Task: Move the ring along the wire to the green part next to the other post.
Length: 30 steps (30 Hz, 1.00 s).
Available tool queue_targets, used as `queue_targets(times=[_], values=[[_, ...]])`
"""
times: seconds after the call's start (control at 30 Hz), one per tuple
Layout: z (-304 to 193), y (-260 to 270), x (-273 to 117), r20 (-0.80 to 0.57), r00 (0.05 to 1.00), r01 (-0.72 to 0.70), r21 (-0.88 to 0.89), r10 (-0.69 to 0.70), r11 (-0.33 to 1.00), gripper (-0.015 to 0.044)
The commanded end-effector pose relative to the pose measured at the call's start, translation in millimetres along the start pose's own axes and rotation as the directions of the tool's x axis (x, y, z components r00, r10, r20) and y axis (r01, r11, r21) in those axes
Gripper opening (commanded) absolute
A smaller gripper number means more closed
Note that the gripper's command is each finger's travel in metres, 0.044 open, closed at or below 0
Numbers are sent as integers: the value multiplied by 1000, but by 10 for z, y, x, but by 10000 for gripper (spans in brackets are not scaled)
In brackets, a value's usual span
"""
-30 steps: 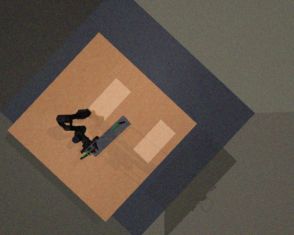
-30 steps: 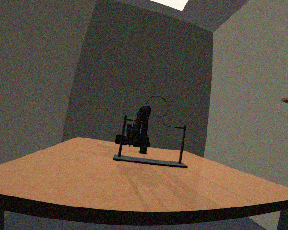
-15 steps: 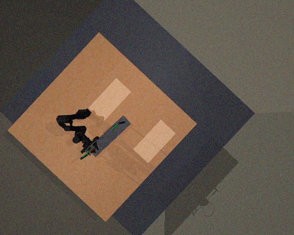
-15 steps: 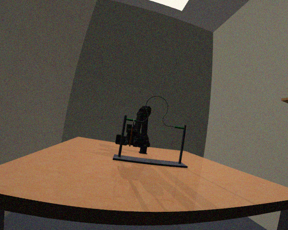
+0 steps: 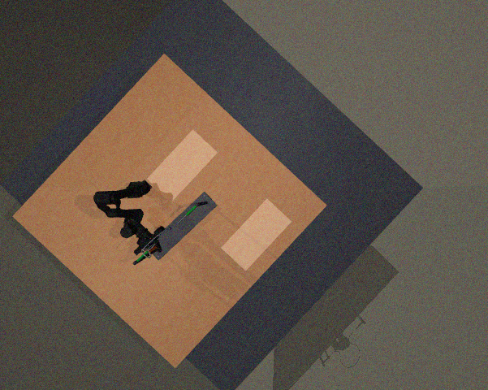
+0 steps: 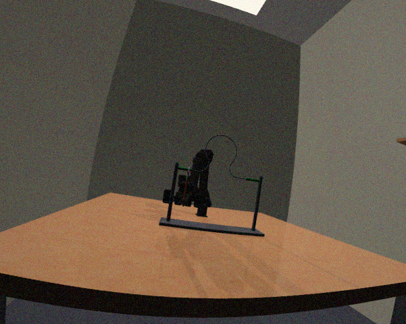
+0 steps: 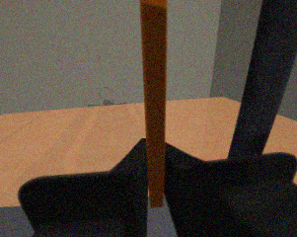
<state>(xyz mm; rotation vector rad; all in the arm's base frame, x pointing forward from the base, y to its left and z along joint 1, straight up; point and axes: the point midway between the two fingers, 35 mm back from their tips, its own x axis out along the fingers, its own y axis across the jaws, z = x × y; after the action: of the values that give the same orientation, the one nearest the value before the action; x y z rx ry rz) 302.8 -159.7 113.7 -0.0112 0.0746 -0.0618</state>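
Note:
The ring (image 6: 188, 169), seen nearly edge-on in the exterior view, hangs around the wire at the green part (image 6: 182, 169) (image 5: 140, 257) beside the left post (image 6: 171, 198) (image 7: 266, 79). Its orange handle (image 6: 185, 188) (image 7: 155, 89) points down. My gripper (image 7: 149, 142) is shut on the handle, with one finger against each side near its lower end. The thin grey wire (image 6: 221, 135) dips, rises in a tall loop and falls to the other green part (image 6: 252, 179) (image 5: 191, 210), beside the right post (image 6: 257, 205). Exact contact between ring and wire is too small to tell.
The dark base (image 6: 209, 227) (image 5: 185, 227) carries both posts on the wooden table (image 6: 125, 251). The arm (image 5: 114, 195) reaches in from behind the wire in the exterior view. The left post stands close to my right finger in the wrist view.

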Motion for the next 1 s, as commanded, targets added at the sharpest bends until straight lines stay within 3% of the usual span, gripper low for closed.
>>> queue_targets(times=[0.0, 0.97], values=[[0, 0, 0, 0, 1000, 0, -1, 0, 1000, -150], [164, 0, -12, 1, 1000, 3, -3, -3, 1000, -150]])
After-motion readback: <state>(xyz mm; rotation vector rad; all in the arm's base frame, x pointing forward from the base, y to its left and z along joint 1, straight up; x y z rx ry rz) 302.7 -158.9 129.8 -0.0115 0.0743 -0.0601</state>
